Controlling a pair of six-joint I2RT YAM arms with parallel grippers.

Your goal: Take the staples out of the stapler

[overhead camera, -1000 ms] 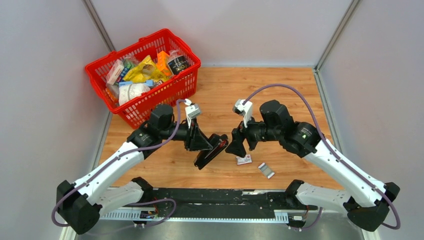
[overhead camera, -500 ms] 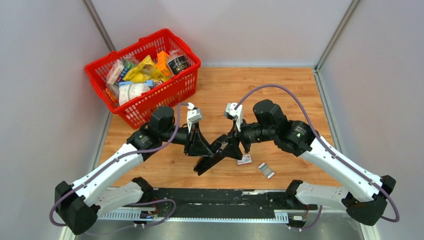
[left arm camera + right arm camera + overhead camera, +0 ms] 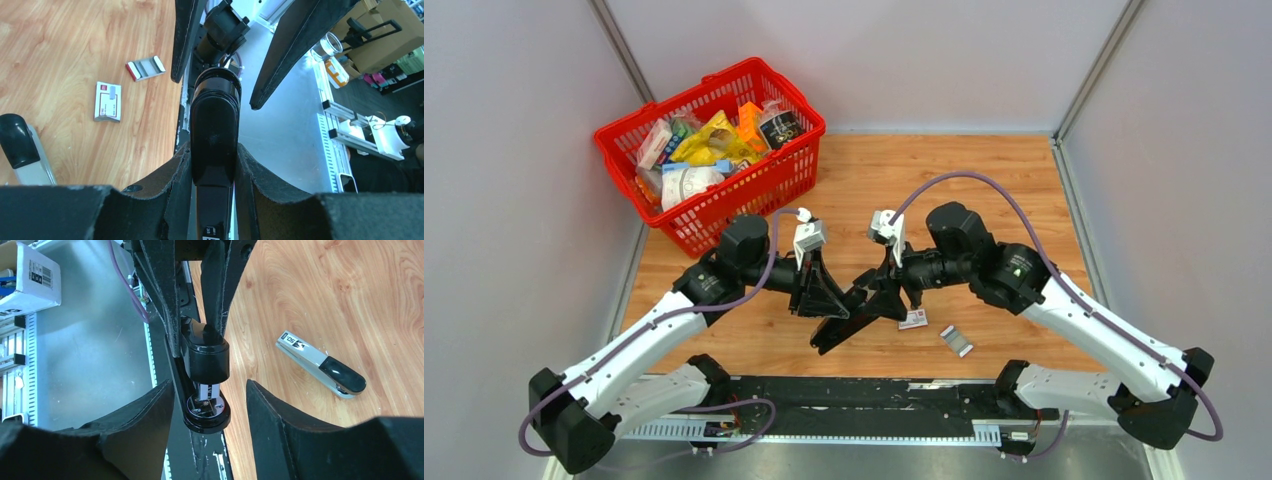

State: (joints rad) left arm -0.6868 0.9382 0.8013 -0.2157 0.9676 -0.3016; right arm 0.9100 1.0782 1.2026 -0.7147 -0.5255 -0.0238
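Between the fingers of the left hand the stapler sits clamped by its black body, slanting over the front middle of the table. Facing it, the right hand is spread wide, one finger on each side of the stapler's end with a gap on both sides. On the wood nearby lie a white-and-red box and, near it, a small grey tray.

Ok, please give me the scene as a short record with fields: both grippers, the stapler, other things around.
left gripper: shut on the black stapler
right gripper: open, fingers either side of the stapler's free end
staples: none clearly visible
table: white-and-red box, small red-ended tray, second stapler
basket: red, far left, full
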